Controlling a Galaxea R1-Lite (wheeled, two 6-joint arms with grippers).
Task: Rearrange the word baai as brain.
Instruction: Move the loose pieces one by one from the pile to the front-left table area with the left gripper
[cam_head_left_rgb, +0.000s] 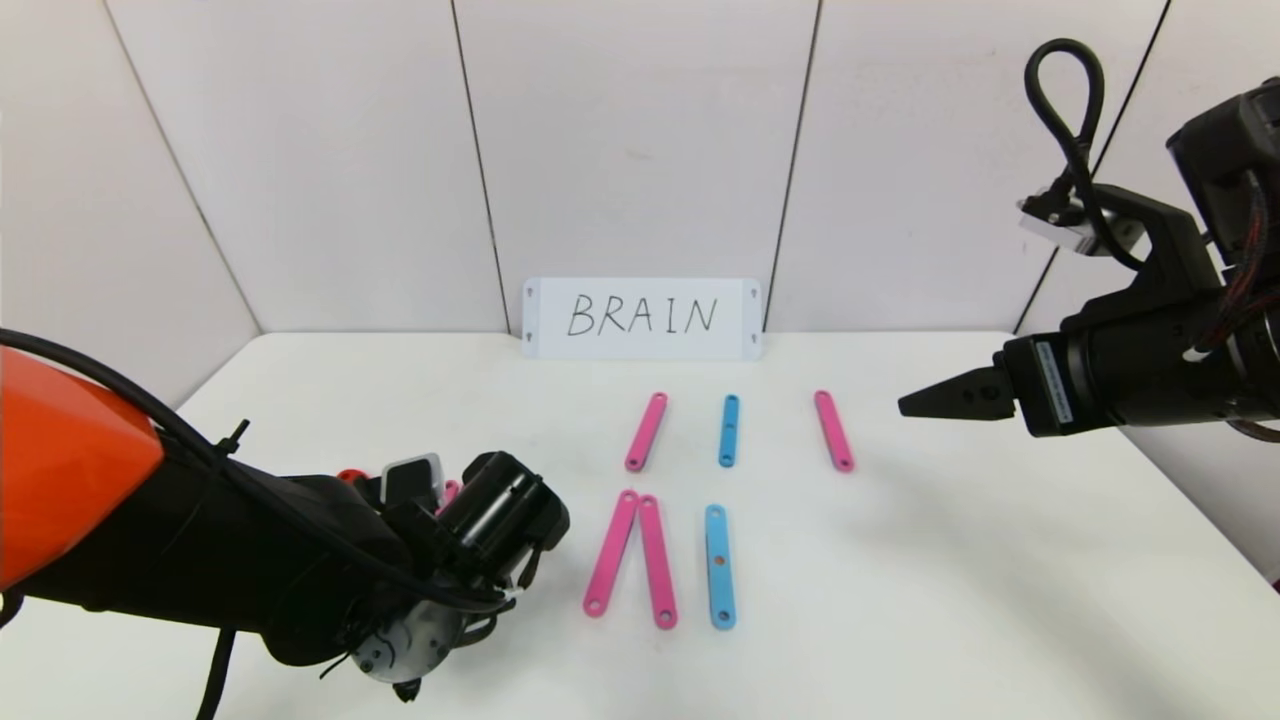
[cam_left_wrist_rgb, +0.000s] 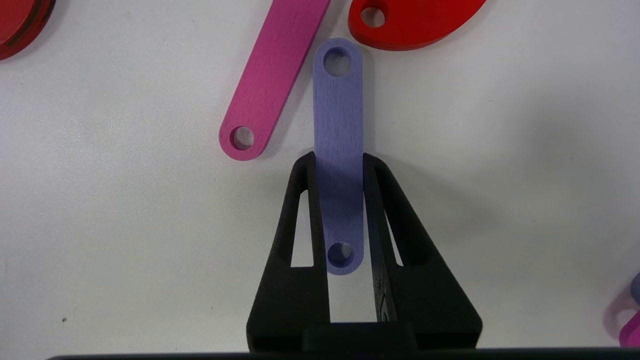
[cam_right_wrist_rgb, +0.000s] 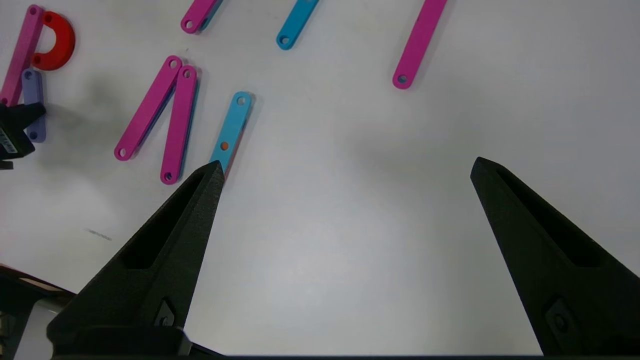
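Note:
My left gripper (cam_left_wrist_rgb: 339, 157) is shut on a short purple strip (cam_left_wrist_rgb: 338, 115), one finger on each long edge, low at the table's near left. Beside the strip lie a pink strip (cam_left_wrist_rgb: 270, 80) and a red C-curve (cam_left_wrist_rgb: 415, 20); the right wrist view shows them as a P shape (cam_right_wrist_rgb: 57, 42) with the purple strip (cam_right_wrist_rgb: 31, 85) below it. In the head view my left arm (cam_head_left_rgb: 300, 560) hides these pieces. Two pink strips (cam_head_left_rgb: 611, 552) (cam_head_left_rgb: 657, 562) meet in a narrow upside-down V, with a blue strip (cam_head_left_rgb: 720, 566) beside them. My right gripper (cam_head_left_rgb: 915, 403) is open and empty, held above the table's right side.
Farther back lie a pink strip (cam_head_left_rgb: 646, 431), a blue strip (cam_head_left_rgb: 729, 430) and another pink strip (cam_head_left_rgb: 833, 430). A white card handwritten BRAIN (cam_head_left_rgb: 641, 318) stands against the back wall. White walls close the table at the back and sides. Another red piece (cam_left_wrist_rgb: 20, 20) lies near my left gripper.

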